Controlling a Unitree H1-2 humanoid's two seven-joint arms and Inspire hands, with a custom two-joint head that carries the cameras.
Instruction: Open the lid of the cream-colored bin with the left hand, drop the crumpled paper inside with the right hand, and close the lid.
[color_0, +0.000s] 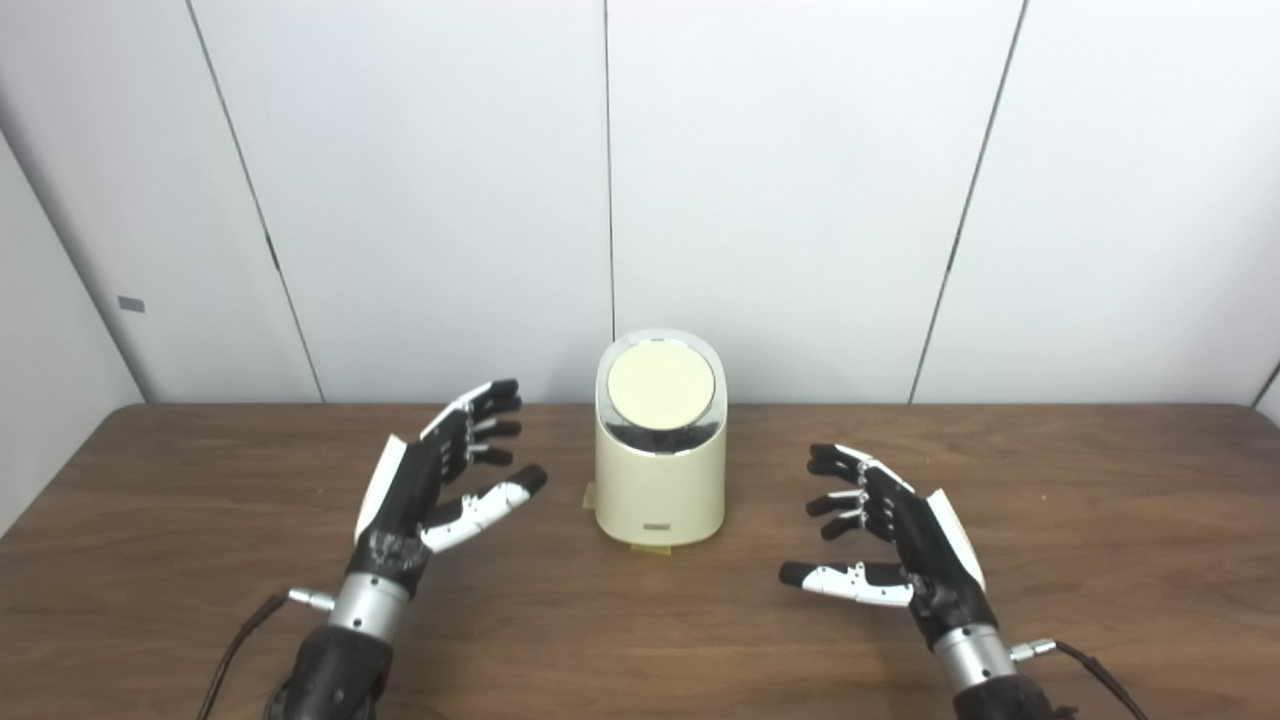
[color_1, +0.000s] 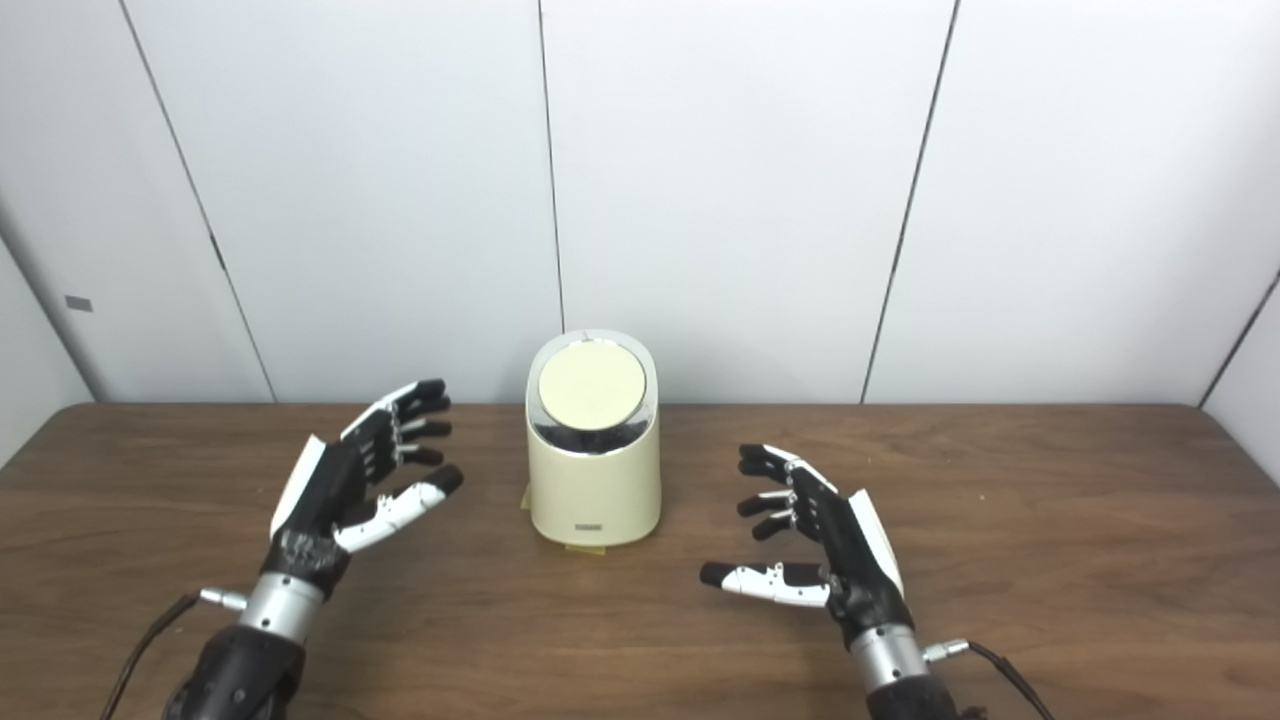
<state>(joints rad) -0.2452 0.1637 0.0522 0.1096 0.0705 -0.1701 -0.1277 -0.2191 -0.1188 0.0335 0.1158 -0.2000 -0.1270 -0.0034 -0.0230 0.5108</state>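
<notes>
Cream bin (color_0: 660, 480) (lid (color_0: 661, 386) shut) between two empty hands

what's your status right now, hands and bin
Left robot hand open, empty. Right robot hand open, empty. Cream bin between them, lid shut. No crumpled paper in view; nothing blocking.

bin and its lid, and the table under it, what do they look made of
The bin looks like smooth cream plastic or painted metal with a soft sheen. Its lid is a matte cream disc set in a shiny, mirror-like ring, probably chrome-finished. The table shows dark brown wood grain, either wood or laminate.
</notes>
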